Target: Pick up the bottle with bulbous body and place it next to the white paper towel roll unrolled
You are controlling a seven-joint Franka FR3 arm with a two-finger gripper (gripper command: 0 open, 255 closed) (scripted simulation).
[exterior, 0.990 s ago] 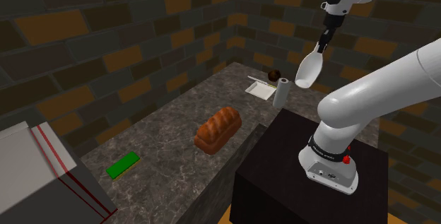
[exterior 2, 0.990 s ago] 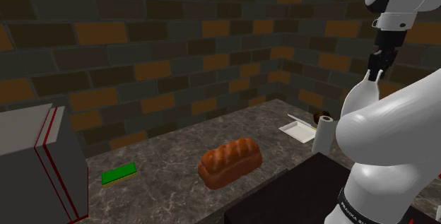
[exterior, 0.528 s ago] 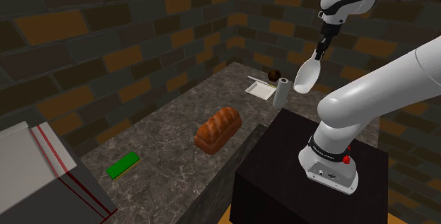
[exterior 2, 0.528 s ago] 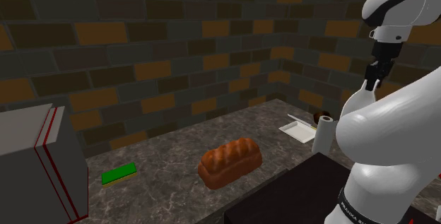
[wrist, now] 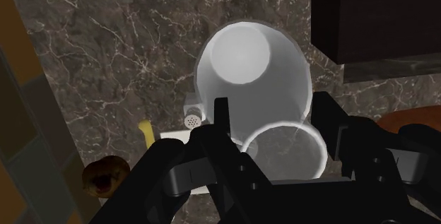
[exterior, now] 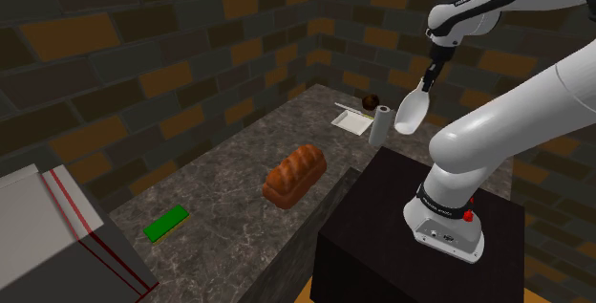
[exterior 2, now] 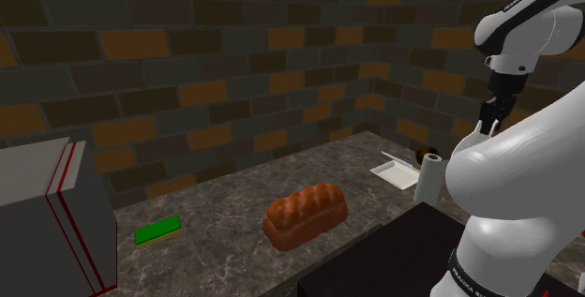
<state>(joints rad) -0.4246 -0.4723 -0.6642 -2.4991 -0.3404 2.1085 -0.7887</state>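
In the shoulder view the jaws pinch the bottle [exterior: 412, 111] by its narrow neck. The bulbous body hangs below them in the air, slanted, over the far end of the desk [exterior: 220, 182]. It is just to the view's right of the paper towel roll [exterior: 380, 124], which stands upright beside a white tray [exterior: 351, 119]. The hold is high and the weight low, so I judge that a quick move could swing the body or let the neck slip through the grip.

In the second exterior view the arm [exterior 2: 511, 211] hides most of the bottle. The roll stands well away from the corner of the dark stand [exterior 2: 394, 258]. The free patch of desk there looks wide. A careless descent could knock the body against the roll and tip it.

In the wrist view the two fingers [wrist: 221, 120] clasp the neck from either side, and the pale round body points away toward the marbled surface. The tray and a brown round thing [wrist: 106, 177] lie near. If the base lands partly on the tray's rim, the bottle will probably stand crooked and fall when let go. Releasing it while it is slanted carries the same risk.
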